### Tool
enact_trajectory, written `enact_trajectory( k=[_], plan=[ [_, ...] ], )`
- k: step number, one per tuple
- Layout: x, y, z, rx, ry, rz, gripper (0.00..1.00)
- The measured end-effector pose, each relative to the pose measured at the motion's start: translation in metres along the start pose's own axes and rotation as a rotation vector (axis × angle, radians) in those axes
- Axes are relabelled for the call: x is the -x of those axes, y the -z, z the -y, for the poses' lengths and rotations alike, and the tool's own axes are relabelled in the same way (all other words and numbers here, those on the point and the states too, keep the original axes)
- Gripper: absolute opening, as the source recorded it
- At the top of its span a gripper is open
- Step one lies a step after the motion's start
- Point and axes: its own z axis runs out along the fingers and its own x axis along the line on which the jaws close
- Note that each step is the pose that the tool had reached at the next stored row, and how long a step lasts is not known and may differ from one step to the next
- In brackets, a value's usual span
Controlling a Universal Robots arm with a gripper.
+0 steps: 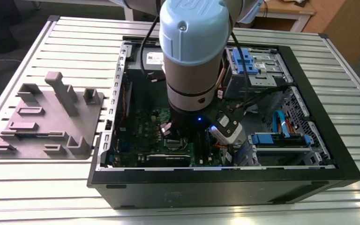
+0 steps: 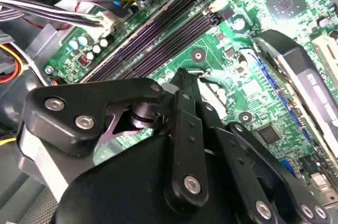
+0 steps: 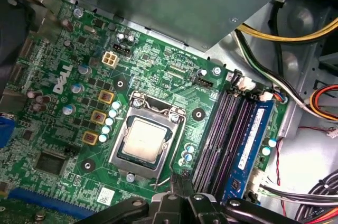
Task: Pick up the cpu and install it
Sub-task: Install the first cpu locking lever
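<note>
cpu: the cpu (image 3: 141, 139) lies flat in the socket frame (image 3: 143, 138) on the green motherboard (image 3: 68, 129) in the first wrist view, its silvery top showing; the frame's metal border surrounds it on all sides.
gripper: the gripper (image 3: 178, 182) hangs just beside the socket, past the frame's edge nearest the memory slots (image 3: 222, 134); its black fingers meet at a narrow tip with nothing between them, so it is clenched and empty; tip and cpu are apart, not touching.
second wrist view: the gripper (image 2: 182, 76) shows from behind its black linkage; the tip points at the board near the long dark memory slots (image 2: 153, 39); the cpu itself is hidden behind the linkage here.
exterior view: the arm (image 1: 192, 61) reaches down into the open computer case (image 1: 330, 154) on the slatted tabletop (image 1: 42, 197); its thick grey and blue body covers much of the board; a dark square of socket (image 1: 175, 143) peeks out below it, too small to tell the chip inside.
fixture plate: a grey moulded fixture plate (image 1: 48, 117) rests on the tabletop to the exterior view's left of the case, well apart from the gripper.
cables: orange, yellow and black cables (image 3: 296, 34) run along the case wall beside the board; their ends are cut off at the frame edge.
</note>
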Motion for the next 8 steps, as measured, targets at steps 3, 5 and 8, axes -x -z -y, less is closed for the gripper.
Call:
enact_trajectory(
  k=[3,5,8],
  plan=[
    [-0.0059,0.0002,-0.0026,0.0006,0.0,0.0,0.11],
    [-0.0129,0.0006,-0.0061,0.0008,-0.001,0.0002,0.11],
    [-0.0215,0.0013,-0.011,0.0011,-0.002,0.0004,0.11]
  ],
)
